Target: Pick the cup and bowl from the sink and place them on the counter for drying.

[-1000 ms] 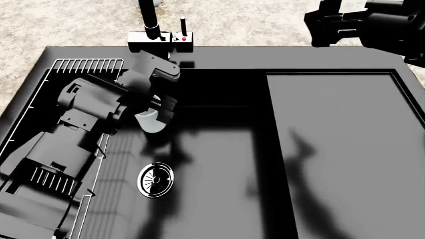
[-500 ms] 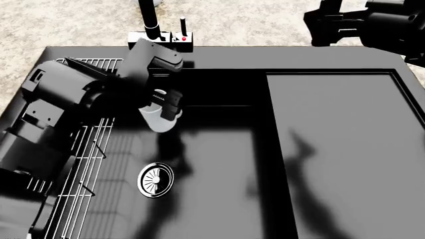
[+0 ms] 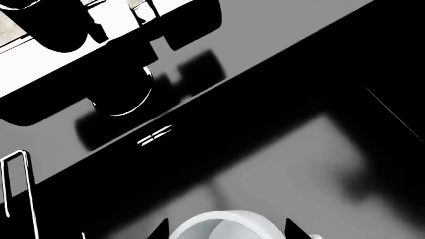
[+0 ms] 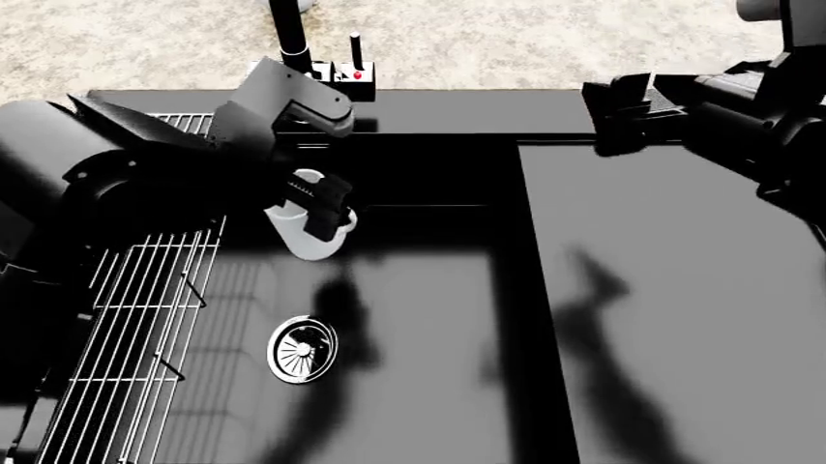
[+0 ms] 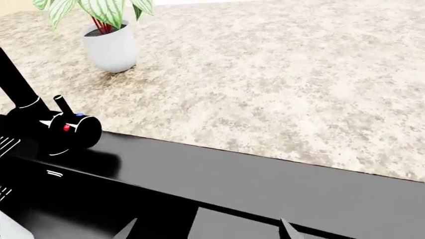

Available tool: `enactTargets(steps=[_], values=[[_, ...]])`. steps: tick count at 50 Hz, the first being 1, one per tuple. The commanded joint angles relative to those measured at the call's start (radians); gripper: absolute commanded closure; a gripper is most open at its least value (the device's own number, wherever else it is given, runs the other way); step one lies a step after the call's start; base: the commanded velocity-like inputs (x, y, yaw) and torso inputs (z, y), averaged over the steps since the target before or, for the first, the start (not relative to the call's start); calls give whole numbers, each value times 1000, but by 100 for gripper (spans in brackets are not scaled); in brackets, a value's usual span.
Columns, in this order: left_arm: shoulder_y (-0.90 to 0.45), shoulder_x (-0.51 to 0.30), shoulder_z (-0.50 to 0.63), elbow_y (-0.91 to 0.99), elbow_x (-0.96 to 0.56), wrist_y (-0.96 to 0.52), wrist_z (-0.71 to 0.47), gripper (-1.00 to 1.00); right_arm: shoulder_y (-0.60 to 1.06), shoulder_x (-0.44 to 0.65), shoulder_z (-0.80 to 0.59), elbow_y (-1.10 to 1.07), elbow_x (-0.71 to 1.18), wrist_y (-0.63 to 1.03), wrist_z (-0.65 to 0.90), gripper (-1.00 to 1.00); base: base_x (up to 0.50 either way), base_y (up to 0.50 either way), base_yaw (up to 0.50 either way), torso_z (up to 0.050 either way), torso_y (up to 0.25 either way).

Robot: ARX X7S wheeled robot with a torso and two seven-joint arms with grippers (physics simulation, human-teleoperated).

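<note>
Beige speckled granite-look counter (image 5: 279, 79) runs behind and around the sink unit; bare stone shows along the far edge in the head view.

Black rectangular sink (image 4: 427, 319): basin at centre-left, flat black drainboard (image 4: 671, 290) to its right, both under arm shadows. White wire rack (image 4: 142, 329) sits along the basin's left side.

Left arm, large dark housing, reaches in from the left over the rack. Left gripper (image 4: 320, 208) is down in the basin's back-left corner, fingers closed around the small plain white cylindrical cup (image 4: 308, 227). One dark finger lies across the cup's right side, the cup's open mouth showing just above it. In the left wrist view the cup's white rim (image 3: 222, 226) sits between two dark fingertips (image 3: 159, 230), with the basin's back wall beyond.

Right arm hangs over the sink's back rim at upper right, well apart from the cup. Right gripper (image 4: 620, 114) points left. In the right wrist view only two fingertip points (image 5: 126, 230) show, spread wide with nothing between them, so the jaws stand parted.

Black faucet (image 4: 294, 43) rises from the back rim behind the cup, its base (image 5: 63, 132) carrying a lever and red and blue dots.

White potted plant (image 5: 109, 42) with striped green leaves stands on the counter beyond the faucet.

Round chrome drain (image 4: 302, 350) lies in the basin floor, nearer than the cup.

The bowl is not visible in any view.
</note>
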Motion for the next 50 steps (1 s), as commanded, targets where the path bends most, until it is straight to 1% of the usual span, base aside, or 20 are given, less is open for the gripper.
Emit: enactTargets(steps=[1,2,3,5,7,14,19,21,23,27,28,31,33,39,41,45,47,48,49,50], values=[[-63,-180,-145,107,-209,-209,-192,100,-33,22,-3,-40,2,-7,8,-100,0,0,0,0,0],[-101,-230,-134,100,-359,-217,-342,100,-32,18,-5,-32,1,-5,6,-100,0,3,4,0,0],[-122,-244,-121,89,-509,-215,-412,100,-29,15,-6,-27,0,-1,3,-100,0,3,3,0,0],[-160,-255,-122,73,-574,-209,-456,100,-25,11,-7,-18,-3,1,2,-100,0,3,0,0,0],[-204,-267,-112,56,-594,-206,-463,100,-24,6,-8,-10,-4,2,1,-100,0,3,0,0,0],[-271,-293,-72,39,-621,-192,-468,100,-32,1,-10,-5,-2,1,-2,-100,0,0,0,0,0],[-322,-316,4,35,-559,-189,-440,100,-41,7,-8,-10,2,-2,-1,-100,0,0,0,0,0],[-344,-344,3,27,-556,-177,-410,100,-48,9,-7,-11,1,-8,-2,-100,0,0,0,0,0],[-355,-375,38,34,-540,-195,-395,100,-51,7,-13,3,-7,-7,-11,-100,0,0,0,0,0],[-365,-430,88,65,-538,-204,-411,100,-48,5,-8,8,-4,-9,-9,-100,0,0,0,0,0],[-383,-453,106,75,-540,-207,-390,100,-48,1,-11,9,-6,-7,-9,-100,0,0,0,0,0],[-409,-462,152,62,-532,-201,-404,100,-43,-4,-13,11,-5,2,-10,-100,0,0,0,0,0],[-435,-495,200,72,-510,-205,-383,100,-43,-1,-11,7,-2,2,-8,-100,0,0,0,0,0],[-462,-606,275,88,-495,-203,-351,100,-53,-1,-12,5,-1,-1,-6,-100,0,0,0,0,0],[-477,-627,297,107,-490,-206,-364,100,-50,-3,-12,9,-1,0,-7,-100,0,0,0,0,0],[-565,-676,389,124,-587,-214,-398,100,-47,-8,-12,13,-3,3,-9,-100,0,0,0,0,0],[-610,-702,435,121,-667,-214,-471,100,-46,-5,-11,8,-1,4,-6,-100,0,0,0,0,0],[-609,-706,447,132,-778,-212,-584,100,-49,-4,-11,5,1,4,-4,-100,0,0,0,0,0],[-715,-751,558,159,-803,-218,-567,100,-50,-4,-12,6,2,6,-4,-100,0,0,0,0,0],[-747,-763,590,159,-825,-215,-577,100,-50,-6,-12,8,1,5,-5,-100,0,0,0,0,0]])
